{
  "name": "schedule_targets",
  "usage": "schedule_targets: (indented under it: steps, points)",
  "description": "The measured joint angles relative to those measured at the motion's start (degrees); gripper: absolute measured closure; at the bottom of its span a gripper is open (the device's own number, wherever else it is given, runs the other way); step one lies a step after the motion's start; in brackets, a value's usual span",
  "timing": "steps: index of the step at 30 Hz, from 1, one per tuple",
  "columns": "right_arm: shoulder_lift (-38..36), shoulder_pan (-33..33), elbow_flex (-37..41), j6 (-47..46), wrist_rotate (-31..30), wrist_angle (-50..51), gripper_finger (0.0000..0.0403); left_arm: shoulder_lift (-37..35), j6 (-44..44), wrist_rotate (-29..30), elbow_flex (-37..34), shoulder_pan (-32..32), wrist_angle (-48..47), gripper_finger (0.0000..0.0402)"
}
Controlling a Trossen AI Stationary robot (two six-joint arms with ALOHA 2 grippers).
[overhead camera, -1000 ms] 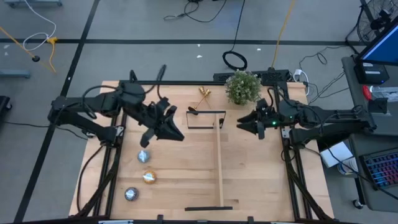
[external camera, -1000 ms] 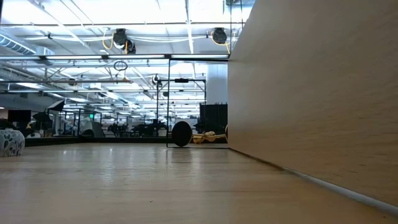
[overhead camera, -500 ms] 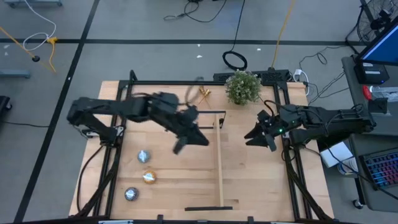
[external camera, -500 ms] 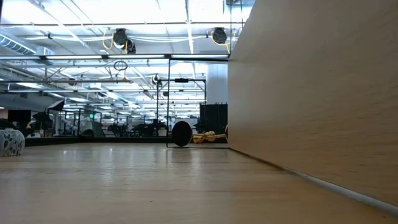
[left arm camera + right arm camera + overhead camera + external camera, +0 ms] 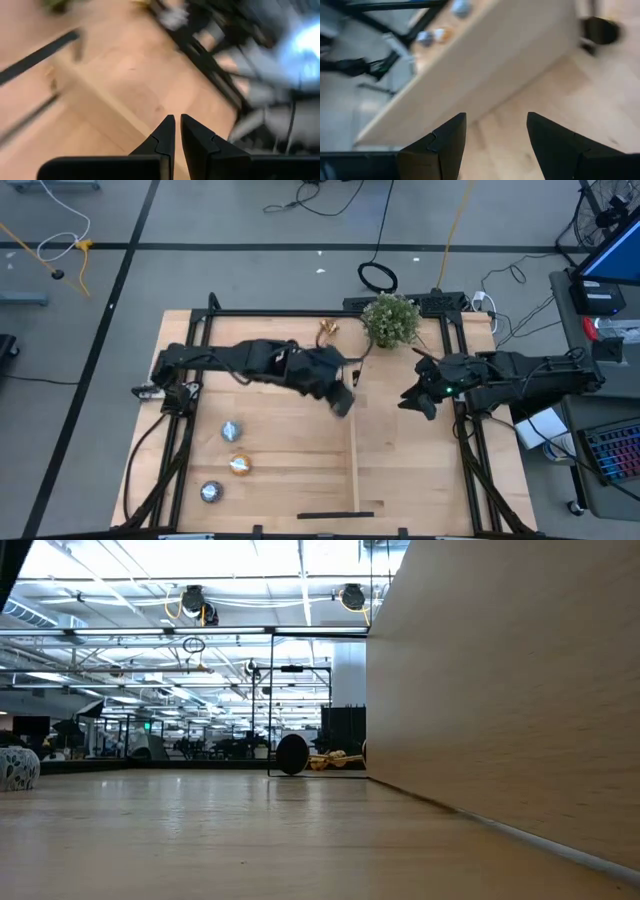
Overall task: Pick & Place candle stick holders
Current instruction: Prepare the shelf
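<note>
The gold candle stick holders (image 5: 327, 329) lie close together on the table near its far edge, partly hidden behind my left arm. The low view shows them (image 5: 333, 759) far off, beside a black round disc (image 5: 292, 754). My left gripper (image 5: 341, 398) is shut and empty above the table, at the left side of the wooden divider (image 5: 352, 442); its fingertips (image 5: 177, 131) are almost together. My right gripper (image 5: 413, 397) is open and empty on the right side of the divider; its fingers (image 5: 495, 135) stand wide apart.
A green potted plant (image 5: 390, 320) stands at the far edge. Three tealight discs (image 5: 232, 430) (image 5: 240, 465) (image 5: 210, 492) lie in a row at the near left. The upright wooden divider (image 5: 500, 690) splits the table. A black frame (image 5: 300, 313) borders it.
My left gripper has swept quickly toward the table's right edge, from the left half of the table to the divider. My right gripper has drawn back a little toward the near and right edges. The holders have not moved.
</note>
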State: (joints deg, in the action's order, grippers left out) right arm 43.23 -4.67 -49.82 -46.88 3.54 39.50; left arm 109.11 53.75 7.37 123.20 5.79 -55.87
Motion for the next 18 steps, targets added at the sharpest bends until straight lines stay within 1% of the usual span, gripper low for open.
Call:
schedule_targets:
  steps: [1, 3, 6, 9, 11, 13, 15, 18]
  points:
    - [0.04, 0.0, 0.0, -0.95, -1.18, 1.29, 0.0197, 0.82, 4.64, -0.2, 1.45, -0.42, -1.42, 0.0369]
    - [0.12, 0.0, 0.0, -3.04, -3.56, 2.85, 0.0197, 2.17, 10.69, -2.38, 3.35, -0.91, -1.23, 0.0369]
    - [0.27, 0.01, 0.0, -5.02, -5.69, 4.01, 0.0197, 3.99, 14.93, -7.03, 4.31, -0.79, -0.89, 0.0369]
    - [0.61, 0.0, 0.0, -5.59, -6.52, 4.03, 0.0197, 6.53, 17.77, -11.94, 4.28, -0.44, -4.01, 0.0369]
    - [0.79, 0.0, 0.0, -5.59, -6.52, 3.76, 0.0197, 8.22, 18.23, -15.75, 4.22, -0.45, -5.22, 0.0369]
    - [1.09, 0.0, 0.0, -5.61, -6.52, 3.75, 0.0197, 9.35, 17.9, -17.66, 4.2, -0.1, -6.17, 0.037]
    - [1.3, 0.0, 0.0, -5.59, -6.5, 3.56, 0.0197, 9.67, 16.51, -17.21, 4.2, 0.53, -6.16, 0.0376]
    - [1.9, 0.0, 0.0, -5.59, -6.5, 3.58, 0.0197, 9.65, 14.16, -15.75, 4.22, 1.17, -6.73, 0.0396]
